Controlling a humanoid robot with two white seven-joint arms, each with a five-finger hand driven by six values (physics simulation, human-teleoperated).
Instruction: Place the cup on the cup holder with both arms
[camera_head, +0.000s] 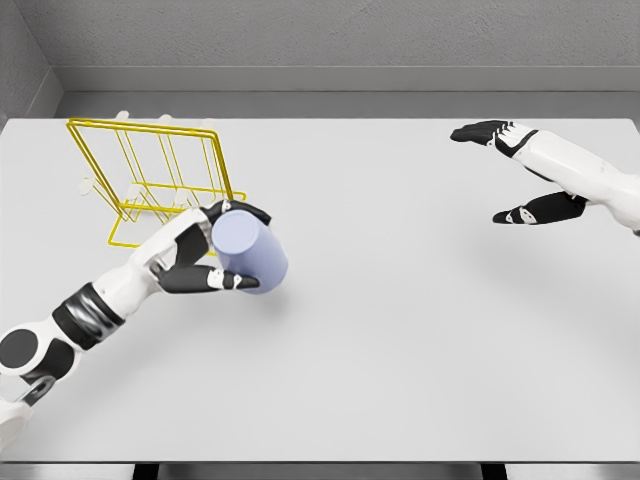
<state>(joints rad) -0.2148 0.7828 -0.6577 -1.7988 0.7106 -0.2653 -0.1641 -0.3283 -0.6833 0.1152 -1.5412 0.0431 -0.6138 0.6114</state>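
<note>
Left hand (205, 255) gripping cup (250, 252) (tilted), beside holder (150, 170)

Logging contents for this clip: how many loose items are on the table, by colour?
Pale blue: 1, the cup, held in the left hand.
Yellow: 1, the wire cup holder.
Total: 2.
The right hand holds nothing, fingers spread.
</note>
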